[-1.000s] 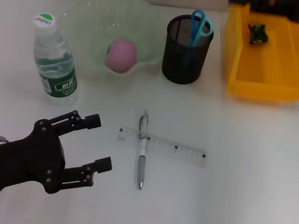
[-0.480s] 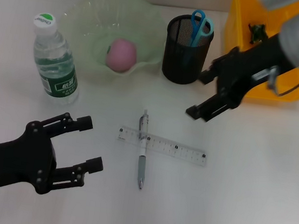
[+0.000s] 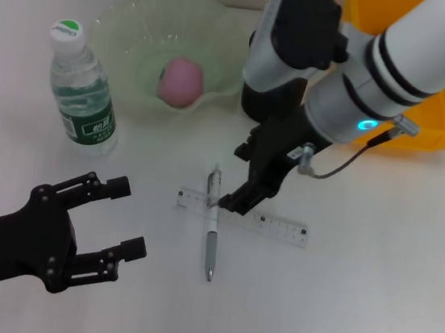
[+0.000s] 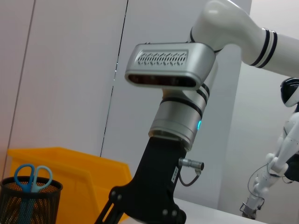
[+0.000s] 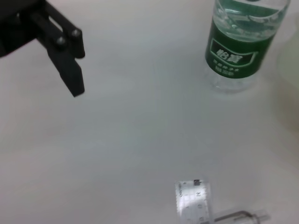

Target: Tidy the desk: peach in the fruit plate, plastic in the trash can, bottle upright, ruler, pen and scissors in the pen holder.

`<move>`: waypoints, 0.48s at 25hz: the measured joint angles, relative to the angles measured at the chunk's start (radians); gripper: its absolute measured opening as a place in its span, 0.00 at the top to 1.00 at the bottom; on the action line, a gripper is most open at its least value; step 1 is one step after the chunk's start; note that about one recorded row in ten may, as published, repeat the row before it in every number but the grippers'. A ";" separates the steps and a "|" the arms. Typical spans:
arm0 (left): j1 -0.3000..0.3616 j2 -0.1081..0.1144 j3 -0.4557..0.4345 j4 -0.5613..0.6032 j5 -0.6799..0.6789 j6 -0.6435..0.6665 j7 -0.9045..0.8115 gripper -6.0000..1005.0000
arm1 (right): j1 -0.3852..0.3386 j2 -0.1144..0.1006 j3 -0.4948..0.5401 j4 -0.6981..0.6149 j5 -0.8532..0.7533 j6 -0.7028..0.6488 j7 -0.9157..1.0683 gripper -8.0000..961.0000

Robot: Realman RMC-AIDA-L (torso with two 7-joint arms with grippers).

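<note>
On the white surface [image 3: 385,300] our right arm [image 3: 397,66] reaches in from the far side, its gripper [image 3: 243,195] poised just over where pen [image 3: 210,238] and ruler [image 3: 276,223] cross; its jaws stand open. Our left gripper [image 3: 119,217] waits nearer us, jaws wide, off to the pen's left. The pen's long axis runs away from us; the ruler lies crosswise beneath it. The right is nearer.

I see a pink peach [image 3: 181,81] in a pale green translucent plate [image 3: 126,29], a clear bottle [image 3: 81,92] with a green label and white cap, a silver pen [image 3: 211,228] across a clear ruler [image 3: 280,225], blue-handled scissors [image 4: 31,175] in a black mesh holder [image 4: 23,205], and a yellow bin [image 3: 440,112] at two o'clock.
</note>
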 joint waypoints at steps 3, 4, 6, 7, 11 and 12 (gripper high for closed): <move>0.000 0.001 0.000 0.001 0.000 0.002 -0.006 0.19 | 0.030 0.000 -0.028 0.053 -0.002 0.012 -0.005 0.13; 0.000 0.001 0.000 0.001 0.000 0.002 -0.006 0.19 | 0.030 0.000 -0.028 0.053 -0.002 0.012 -0.005 0.13; 0.000 0.003 0.000 0.001 0.000 0.002 -0.012 0.19 | 0.029 -0.003 -0.048 0.058 -0.008 0.014 -0.012 0.13; 0.000 0.004 0.000 0.001 0.000 0.002 -0.013 0.19 | 0.025 -0.003 -0.055 0.058 -0.012 0.015 -0.019 0.13; 0.000 0.005 0.000 0.000 0.000 0.002 -0.013 0.19 | 0.013 -0.003 -0.062 0.070 -0.018 0.016 -0.039 0.13; 0.000 0.005 0.000 0.000 0.000 0.002 -0.013 0.19 | 0.013 -0.003 -0.063 0.077 -0.018 0.021 -0.039 0.13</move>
